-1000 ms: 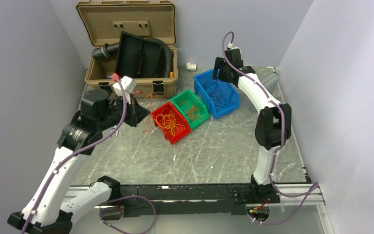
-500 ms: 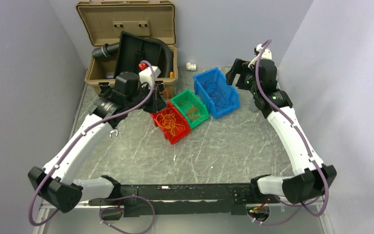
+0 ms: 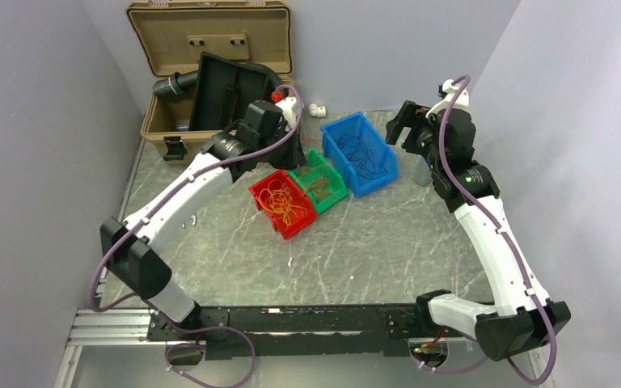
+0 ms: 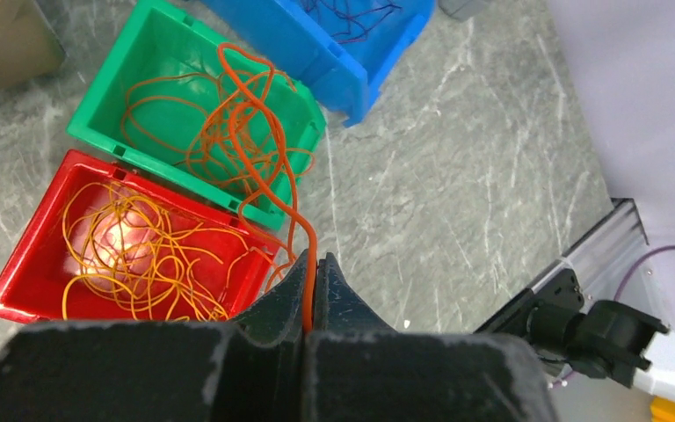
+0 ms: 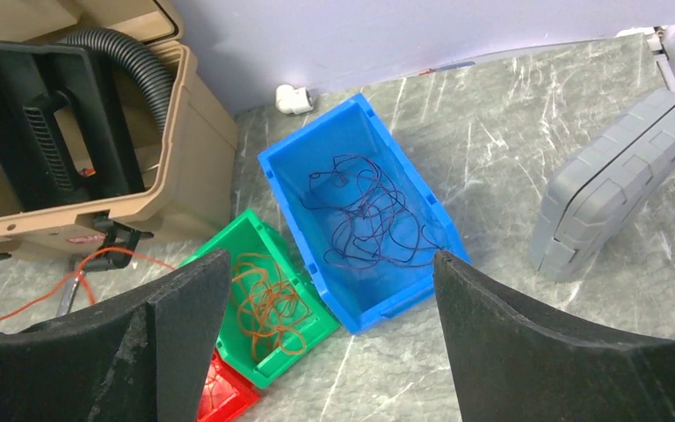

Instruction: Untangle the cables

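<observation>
Grey marbled table [image 4: 457, 202] carries three open bins side by side, with a tan case [image 5: 193, 149] behind them and a grey case [image 5: 615, 176] to the right.

**Left gripper** [image 4: 309, 268]: jaws fully closed, pinching a single orange cable [image 4: 303, 242] between the fingertips.
- From the pinch point the cable runs straight away from the gripper and over the near wall of the green bin [image 4: 105, 101].
- It hangs loose above the orange tangle [image 4: 228, 132] lying in that bin. Its long axis therefore points from the jaws toward the green bin.
- The red bin [image 4: 31, 242] sits just beside the green one and holds loose yellow-orange cables [image 4: 141, 255]. The pinched cable passes over its corner. Whether it touches that bin cannot be told.

**Right gripper** [image 5: 330, 255]: jaws spread wide, nothing between them.
- It is raised to the right of the blue bin [image 5: 316, 149], which holds thin dark cables [image 5: 373, 220].
- It is well apart from the orange tangle.

**Governing relation**: the left arm is the nearer arm to the orange tangle and already has one cable. The free length lies ahead of its jaws.

**Judgement**: no pull away from the green bin is needed to draw the cable out; it is already clear of the tangle.
</observation>
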Tool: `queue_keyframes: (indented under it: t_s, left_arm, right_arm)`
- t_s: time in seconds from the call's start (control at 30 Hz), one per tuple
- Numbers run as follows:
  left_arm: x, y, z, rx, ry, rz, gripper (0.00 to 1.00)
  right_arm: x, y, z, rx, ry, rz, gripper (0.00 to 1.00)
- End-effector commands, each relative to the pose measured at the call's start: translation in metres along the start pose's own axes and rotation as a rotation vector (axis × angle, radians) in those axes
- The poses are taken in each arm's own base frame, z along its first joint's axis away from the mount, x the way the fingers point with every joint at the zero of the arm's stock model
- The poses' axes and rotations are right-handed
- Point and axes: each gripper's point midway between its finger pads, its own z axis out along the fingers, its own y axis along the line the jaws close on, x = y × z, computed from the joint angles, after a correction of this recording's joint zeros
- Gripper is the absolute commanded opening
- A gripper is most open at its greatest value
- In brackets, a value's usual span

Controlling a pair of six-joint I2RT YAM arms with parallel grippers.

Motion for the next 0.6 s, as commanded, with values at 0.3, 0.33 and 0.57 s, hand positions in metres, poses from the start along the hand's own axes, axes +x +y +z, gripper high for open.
queue_keyframes:
  t_s: [0.3,0.33,0.57]
  left_arm:
    - [-0.002,0.046,0.079,-0.218,0.074,-0.044,0.0]
    - [-0.001,0.05,0.088,-0.229,0.084,-0.053,0.0]
    - [0.005,0.066,0.142,-0.242,0.078,-0.118,0.0]
  right_arm:
    - [-0.021,-0.006,-0.028,0.012,-0.1,0.026,0.87]
    - [-0.02,-0.006,-0.028,0.014,-0.101,0.028,0.87]
    - [-0.022,-0.009,-0.036,0.021,-0.117,0.038,0.87]
